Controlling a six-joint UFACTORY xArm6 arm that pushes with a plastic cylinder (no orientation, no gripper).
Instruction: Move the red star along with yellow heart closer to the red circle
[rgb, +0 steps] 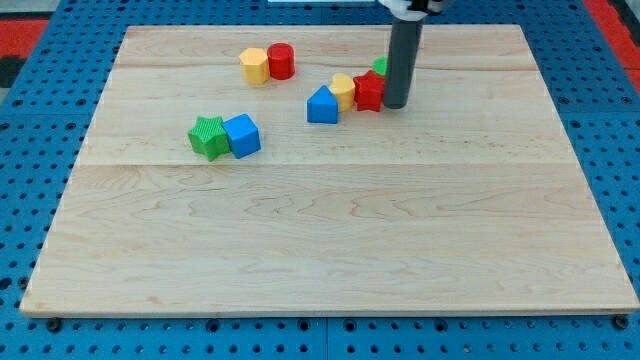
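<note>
The red star (368, 91) lies at the view's upper middle, touching the yellow heart (344, 88) on its left. The red circle (280, 61) stands further left and higher, beside a yellow hexagon (254, 66). My tip (396, 105) rests against the red star's right side. The rod rises straight up from there.
A blue block (322, 105) touches the yellow heart's lower left. A green block (381, 66) is partly hidden behind the rod. A green star (208, 136) and a blue cube (242, 135) sit together at the left. The wooden board (330, 250) lies on a blue pegboard.
</note>
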